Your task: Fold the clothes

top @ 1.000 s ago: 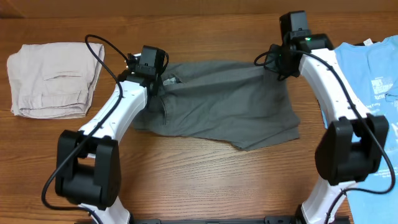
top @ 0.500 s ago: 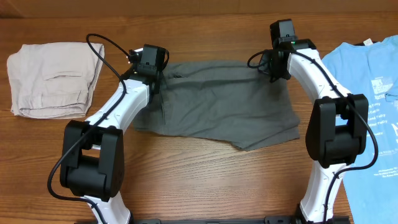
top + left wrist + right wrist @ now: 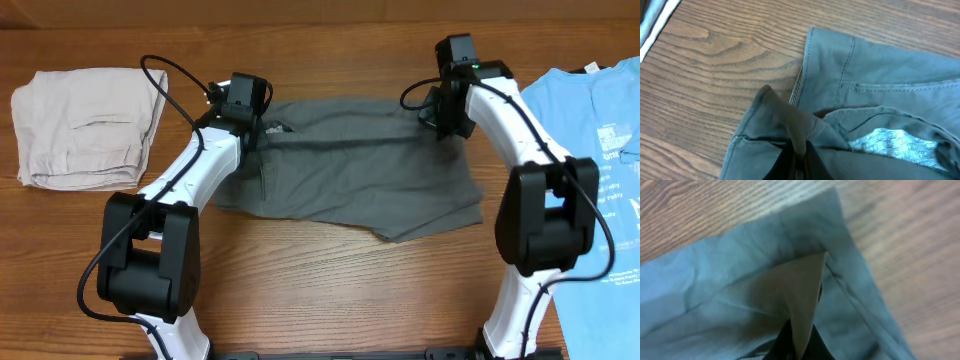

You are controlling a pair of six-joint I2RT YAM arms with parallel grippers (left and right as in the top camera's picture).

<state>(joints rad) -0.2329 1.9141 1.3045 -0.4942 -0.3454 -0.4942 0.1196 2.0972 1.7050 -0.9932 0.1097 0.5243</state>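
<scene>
The clothes, dark-grey shorts (image 3: 350, 165), lie spread flat in the middle of the table. My left gripper (image 3: 254, 130) sits at their far left corner by the waistband. In the left wrist view it (image 3: 799, 161) is shut on a raised pinch of the shorts (image 3: 880, 65), with a patterned inner lining showing beside it. My right gripper (image 3: 443, 126) is at the far right corner. In the right wrist view it (image 3: 799, 349) is shut on a peaked fold of the shorts (image 3: 725, 285).
A pale beige folded garment (image 3: 85, 125) lies at the far left. A light-blue T-shirt (image 3: 600, 140) with white print is spread along the right edge. Bare wooden table (image 3: 330, 280) shows in front of the shorts.
My left gripper has closed onto the waistband corner. The right gripper came down a little at the far right corner, still pinching cloth.
</scene>
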